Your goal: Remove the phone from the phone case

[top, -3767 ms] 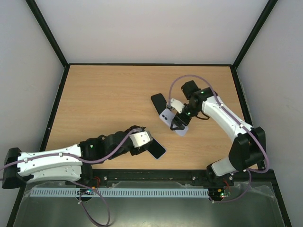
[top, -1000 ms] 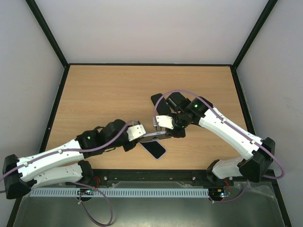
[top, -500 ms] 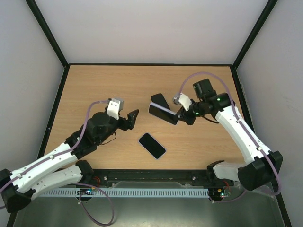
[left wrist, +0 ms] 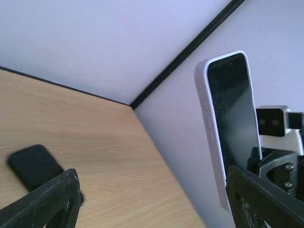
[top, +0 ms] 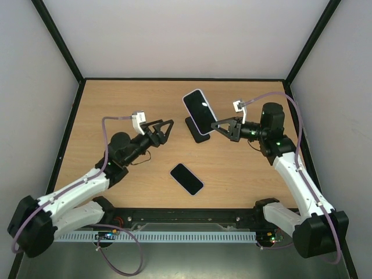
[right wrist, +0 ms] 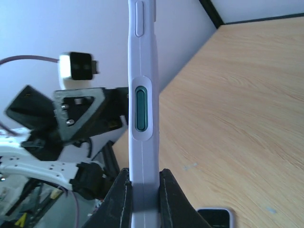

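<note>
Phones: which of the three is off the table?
The pale-cased phone, held edgewise in the right gripper; the dark slab beneath it and the phone nearer the bases lie flat.

The case [top: 199, 110] in the right pincer [top: 217, 124] was pale lilac, with a green side button [right wrist: 142, 110] and a glossy black screen. Below that pincer lay a black phone [top: 186, 178] with a pale rim, and just under the case a plain black slab [top: 199, 133], both on a light wood-grain table [top: 116, 99]. That pincer and the left pincer [top: 165, 129] were black, on white arms [top: 75, 189] with purple cables [top: 116, 118].
</note>
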Controlling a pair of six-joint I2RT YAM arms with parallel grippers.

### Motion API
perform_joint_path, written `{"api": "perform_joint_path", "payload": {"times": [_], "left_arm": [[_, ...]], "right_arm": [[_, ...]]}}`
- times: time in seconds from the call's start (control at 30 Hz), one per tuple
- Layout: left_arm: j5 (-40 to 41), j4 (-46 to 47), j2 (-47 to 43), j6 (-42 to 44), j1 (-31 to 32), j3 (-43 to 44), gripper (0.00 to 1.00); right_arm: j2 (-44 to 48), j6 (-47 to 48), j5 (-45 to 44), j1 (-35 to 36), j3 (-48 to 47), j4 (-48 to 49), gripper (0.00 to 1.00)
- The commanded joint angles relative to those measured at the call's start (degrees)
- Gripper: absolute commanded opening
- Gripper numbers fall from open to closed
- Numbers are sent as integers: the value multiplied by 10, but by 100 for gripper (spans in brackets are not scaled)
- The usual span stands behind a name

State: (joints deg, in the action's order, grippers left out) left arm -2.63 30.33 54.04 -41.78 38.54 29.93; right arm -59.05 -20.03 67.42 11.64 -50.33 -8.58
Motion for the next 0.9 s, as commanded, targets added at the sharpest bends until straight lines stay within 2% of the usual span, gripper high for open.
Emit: {"api": "perform_joint_path", "payload": {"times": [0.0,0.4,0.6,0.87], "left_arm": [[-146,191,67,-105,-25,12,82],[-246,399,216,-169,-25,63,66],[-262,401,260,-175,-25,98,58],[-287,405,287,-168,-25,123,40]], "right_arm": [[15,-123,83,0,23,167,2],[20,-101,101,0,26,119,2],[17,-89,116,0,38,110,2],[17,-69,123,0,47,88,2]]}}
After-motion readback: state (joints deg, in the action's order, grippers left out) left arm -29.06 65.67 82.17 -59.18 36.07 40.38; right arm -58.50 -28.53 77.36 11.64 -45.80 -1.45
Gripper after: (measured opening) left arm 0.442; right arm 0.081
